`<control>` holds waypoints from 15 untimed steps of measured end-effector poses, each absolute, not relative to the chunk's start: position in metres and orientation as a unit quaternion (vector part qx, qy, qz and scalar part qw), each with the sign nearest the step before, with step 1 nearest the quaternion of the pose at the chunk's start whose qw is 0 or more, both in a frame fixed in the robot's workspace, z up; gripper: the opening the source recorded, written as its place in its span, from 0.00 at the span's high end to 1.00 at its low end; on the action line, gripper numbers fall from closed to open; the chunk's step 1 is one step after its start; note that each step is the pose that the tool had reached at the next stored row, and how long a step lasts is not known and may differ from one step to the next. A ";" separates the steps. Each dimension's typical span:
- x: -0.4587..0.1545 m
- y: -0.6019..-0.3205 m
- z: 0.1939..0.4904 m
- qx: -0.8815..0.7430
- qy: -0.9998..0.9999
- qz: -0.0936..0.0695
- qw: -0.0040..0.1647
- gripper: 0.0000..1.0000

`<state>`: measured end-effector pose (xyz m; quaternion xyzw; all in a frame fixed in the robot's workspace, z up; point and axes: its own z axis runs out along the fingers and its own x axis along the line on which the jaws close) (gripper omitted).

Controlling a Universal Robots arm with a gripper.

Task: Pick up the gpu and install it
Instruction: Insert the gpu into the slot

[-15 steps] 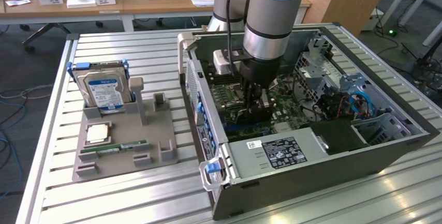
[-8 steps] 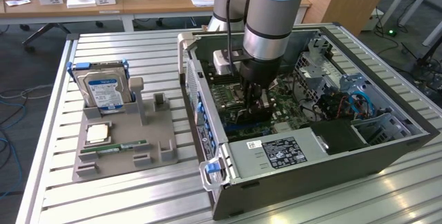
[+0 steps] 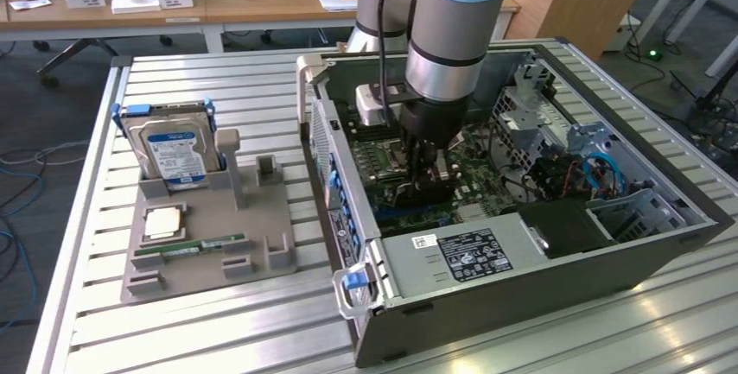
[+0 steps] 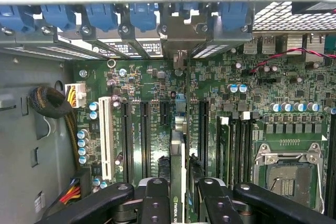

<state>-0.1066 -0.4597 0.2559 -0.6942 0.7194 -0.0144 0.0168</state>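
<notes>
gpu point(image 4: 177, 182) sits edge-on between my fingers point(image 4: 156, 203), standing upright over the motherboard point(image 4: 220, 103), its thin top edge running away from my wrist toward the rear bracket openings with their blue latches point(image 4: 100, 17). my gripper point(image 4: 178, 203) is pinching the card from both flat sides, low inside the open computer case point(image 3: 645, 244); in the exterior view the same gripper point(image 3: 427, 186) hangs deep in the case, just above the board's middle.

the card appears lined up along one of the long black expansion slots point(image 4: 144, 129), though i cannot tell whether its connector edge has entered the slot yet (my own fingers hide the lower part). i judge the step in hand to be seating the card, so what matters is keeping it truly vertical and parallel to the slot, with the metal bracket end meeting the open gap in the rear panel rather than catching on the frame. any push should go straight down and evenly, since a tilted card could bind against one end of the slot.

outside the case, on the exterior view's left, a grey parts holder point(image 3: 207, 236) carries a hard drive point(image 3: 173, 151) standing upright, a green memory stick point(image 3: 190, 245) lying flat, and a small square chip point(image 3: 162, 221), all well apart from my work.
</notes>
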 end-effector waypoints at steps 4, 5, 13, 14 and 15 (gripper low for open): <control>-0.107 -0.460 0.255 -0.694 0.719 -0.015 0.017 0.75; -0.107 -0.460 0.255 -0.694 0.719 -0.015 0.016 0.75; -0.107 -0.460 0.254 -0.694 0.719 -0.015 0.017 0.75; -0.107 -0.460 0.254 -0.694 0.719 -0.015 0.017 0.75; -0.107 -0.460 0.254 -0.694 0.719 -0.015 0.017 0.75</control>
